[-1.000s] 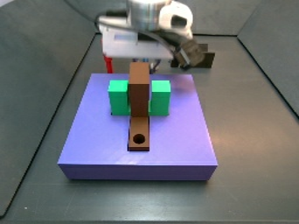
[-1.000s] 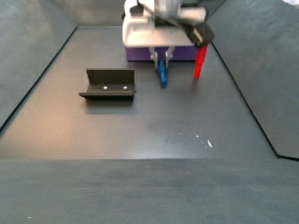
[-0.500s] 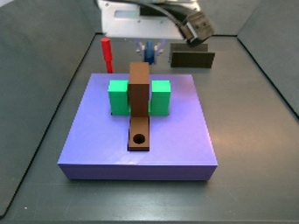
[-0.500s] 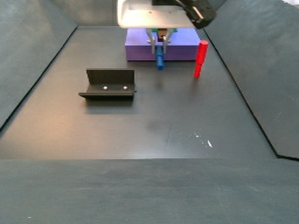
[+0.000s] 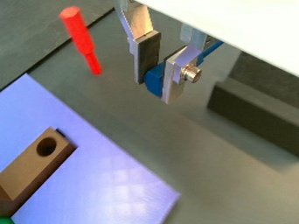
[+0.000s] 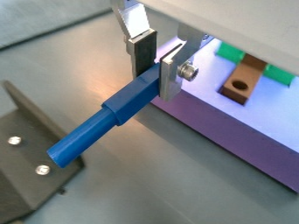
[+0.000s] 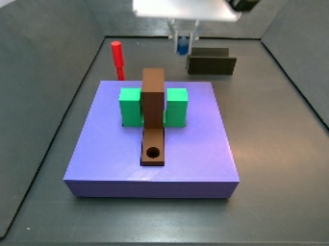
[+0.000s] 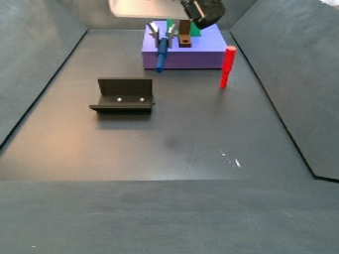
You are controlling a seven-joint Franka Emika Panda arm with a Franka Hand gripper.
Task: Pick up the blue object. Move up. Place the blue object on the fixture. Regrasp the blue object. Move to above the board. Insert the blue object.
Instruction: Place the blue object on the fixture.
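Holding the blue peg (image 6: pixel 103 129) up off the floor, we've got the claw (image 6: pixel 155 66) pinching it right at one end, most of its length sticking out past the fingers (image 5: pixel 146 52). We'd call the peg light and rigid, smooth enough to swivel in so short a bite, so a hold nearer its middle looks wiser once it's set down. In a side view the claw (image 8: pixel 163 30) hangs high, with the fixture (image 8: pixel 122 96) well below it and off to the side, and the red peg (image 8: pixel 227 67) standing apart on the other side. The board (image 7: pixel 153 115) with its hole sits on the purple block (image 7: pixel 193 154) between the green blocks (image 7: pixel 130 107), away from the claw (image 7: pixel 183 38). The floor (image 8: pixel 172 149) under us is flat, dark and bare, so we judge there's plenty of room to carry the peg across.
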